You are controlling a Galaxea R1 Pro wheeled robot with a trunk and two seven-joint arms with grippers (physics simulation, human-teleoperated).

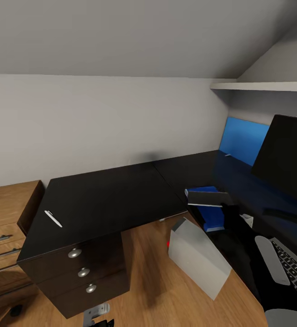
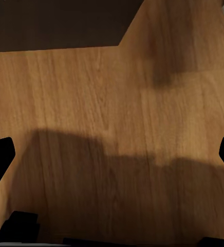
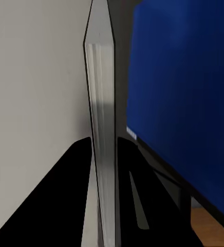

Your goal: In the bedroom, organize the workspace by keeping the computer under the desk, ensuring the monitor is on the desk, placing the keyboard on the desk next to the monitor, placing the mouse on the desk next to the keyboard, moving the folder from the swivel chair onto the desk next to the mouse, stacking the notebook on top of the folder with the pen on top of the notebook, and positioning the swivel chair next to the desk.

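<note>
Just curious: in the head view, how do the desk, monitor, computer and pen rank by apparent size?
1. desk
2. monitor, cut off at the frame edge
3. computer, though nearer the camera
4. pen

A plain pale grey wall is running behind the scene, meeting a sloping grey ceiling above. A white wall shelf is projecting at the upper right, with a bright blue wall panel sitting below it. Warm wood-plank flooring is spreading underneath, catching soft shadows. A low light-wood drawer cabinet is standing at the left edge.
</note>
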